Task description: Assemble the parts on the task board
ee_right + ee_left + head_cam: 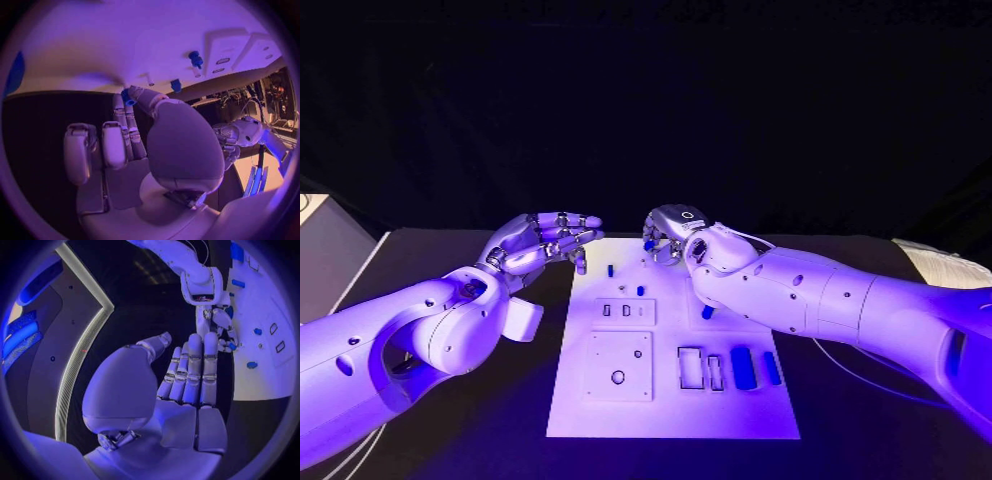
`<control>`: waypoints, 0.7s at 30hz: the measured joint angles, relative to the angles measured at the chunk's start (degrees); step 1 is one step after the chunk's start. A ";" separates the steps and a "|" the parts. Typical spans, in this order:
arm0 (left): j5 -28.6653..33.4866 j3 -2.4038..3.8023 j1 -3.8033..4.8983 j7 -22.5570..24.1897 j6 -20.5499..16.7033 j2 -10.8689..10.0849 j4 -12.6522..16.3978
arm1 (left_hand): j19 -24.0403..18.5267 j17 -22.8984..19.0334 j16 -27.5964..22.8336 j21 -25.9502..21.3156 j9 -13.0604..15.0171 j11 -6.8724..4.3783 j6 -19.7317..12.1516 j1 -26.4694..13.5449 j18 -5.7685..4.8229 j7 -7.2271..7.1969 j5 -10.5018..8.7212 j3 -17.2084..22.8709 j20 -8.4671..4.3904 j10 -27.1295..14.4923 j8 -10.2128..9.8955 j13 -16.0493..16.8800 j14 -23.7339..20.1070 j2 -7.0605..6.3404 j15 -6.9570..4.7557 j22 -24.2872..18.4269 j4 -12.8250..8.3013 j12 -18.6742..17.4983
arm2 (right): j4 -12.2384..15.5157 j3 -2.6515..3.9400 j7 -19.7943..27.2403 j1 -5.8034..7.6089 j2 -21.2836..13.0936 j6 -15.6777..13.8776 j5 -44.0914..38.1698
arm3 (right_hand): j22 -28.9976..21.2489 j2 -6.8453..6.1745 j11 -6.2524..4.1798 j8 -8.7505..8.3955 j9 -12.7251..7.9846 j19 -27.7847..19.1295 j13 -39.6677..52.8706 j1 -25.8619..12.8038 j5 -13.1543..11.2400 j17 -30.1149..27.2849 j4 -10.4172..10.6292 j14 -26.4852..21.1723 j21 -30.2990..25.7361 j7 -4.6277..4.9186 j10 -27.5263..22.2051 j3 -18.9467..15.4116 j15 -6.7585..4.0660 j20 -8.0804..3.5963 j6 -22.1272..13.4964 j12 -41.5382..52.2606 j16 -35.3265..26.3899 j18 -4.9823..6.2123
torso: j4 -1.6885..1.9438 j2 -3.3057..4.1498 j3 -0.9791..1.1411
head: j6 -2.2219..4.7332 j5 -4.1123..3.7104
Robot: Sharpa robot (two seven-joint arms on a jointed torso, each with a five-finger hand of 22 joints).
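The white task board (672,415) lies in the middle of the black table. Over its far edge, my right hand (678,232) pinches a small blue part (127,96) between thumb and fingertip, close above the board (187,40). That part also shows as a small blue part (649,243) under the hand. My left hand (545,240) hovers at the board's far left corner, fingers stretched and thumb apart, holding nothing. Its fingers point toward my right hand (212,320). Two long blue parts (743,367) lie side by side on the near right of the board.
Small blue parts stand in the board: one (708,312) near my right forearm, another (640,290) mid-board, and a blue peg (195,59). Raised white blocks with slots (619,366) sit on the left half of the board. A pale object (942,262) lies at the table's right edge.
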 measured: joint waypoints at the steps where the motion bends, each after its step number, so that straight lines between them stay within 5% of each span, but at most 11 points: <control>1: 0.00 0.00 0.00 0.00 0.00 0.00 0.01 | 0.00 0.00 0.00 0.00 0.00 0.00 0.00 0.00 0.00 0.00 0.00 0.00 0.00 0.00 0.00 0.00 0.00 0.00 0.00 0.00 0.00 0.00 | -0.09 0.00 0.00 -0.01 0.06 0.00 0.01 | 0.00 0.00 0.00 0.00 0.02 0.00 0.00 0.00 0.00 0.00 0.00 0.00 0.00 0.11 0.00 0.00 0.00 0.00 -0.13 -0.04 0.00 0.00 | 0.01 0.01 0.00 | 0.01 0.01; 7: -0.03 0.03 0.00 -0.04 0.01 0.00 0.03 | 0.00 0.05 0.00 0.00 0.00 0.00 0.00 0.00 0.00 0.00 0.00 0.00 0.00 0.00 0.00 0.00 0.00 0.00 0.00 -0.01 0.00 0.00 | -0.68 -0.06 0.00 -0.10 0.45 0.00 0.07 | 0.00 0.11 0.00 0.00 0.16 0.00 0.04 0.11 -0.09 -0.31 -0.06 0.00 -0.27 0.37 0.00 -0.07 0.00 0.00 -0.44 -0.13 0.00 0.00 | 0.03 0.02 -0.04 | 0.03 0.08; 8: -0.03 0.04 0.00 -0.04 0.01 0.02 0.03 | 0.00 0.05 0.00 0.00 0.00 0.00 0.00 0.00 0.01 0.00 0.00 0.00 0.00 0.00 0.00 0.00 0.00 0.00 0.00 -0.01 0.00 0.00 | -0.76 -0.07 0.00 -0.12 0.51 0.01 0.08 | 0.00 0.22 0.00 0.00 1.69 0.00 0.04 0.23 -0.11 -0.31 -0.06 0.00 -0.27 0.35 0.00 -0.07 0.00 0.00 -0.56 -0.14 0.00 0.00 | 0.03 0.02 -0.05 | 0.04 0.09; 15: -0.07 0.06 0.00 -0.08 0.02 0.03 0.06 | 0.00 0.04 0.00 -0.01 -0.01 0.00 0.00 0.00 0.00 0.00 0.00 0.00 0.00 0.00 0.00 0.00 0.00 0.00 0.00 -0.01 0.00 0.00 | -1.10 -0.08 0.00 -0.14 0.75 0.31 0.19 | -0.01 0.21 -0.61 -0.51 3.61 0.18 0.08 0.22 -0.12 -1.08 0.07 -0.13 -1.58 1.01 -0.68 0.06 0.13 0.18 -1.85 -0.34 -0.13 0.00 | 0.01 0.03 -0.05 | 0.08 0.26; 21: -0.10 0.08 0.01 -0.11 0.02 0.01 0.08 | 0.00 0.04 0.00 -0.01 -0.01 0.00 0.00 0.00 0.00 0.00 0.00 0.00 0.00 0.00 0.00 0.00 0.00 0.00 0.00 -0.02 0.00 0.00 | -1.25 -0.09 -0.01 -0.15 0.85 0.81 0.31 | -0.01 -0.43 0.26 -1.17 3.59 -0.52 -0.41 -0.42 -0.11 -2.97 0.67 -0.25 -3.39 1.58 -3.32 0.67 0.67 0.94 -2.86 -0.23 -1.12 0.00 | -0.01 0.03 -0.04 | 0.05 0.27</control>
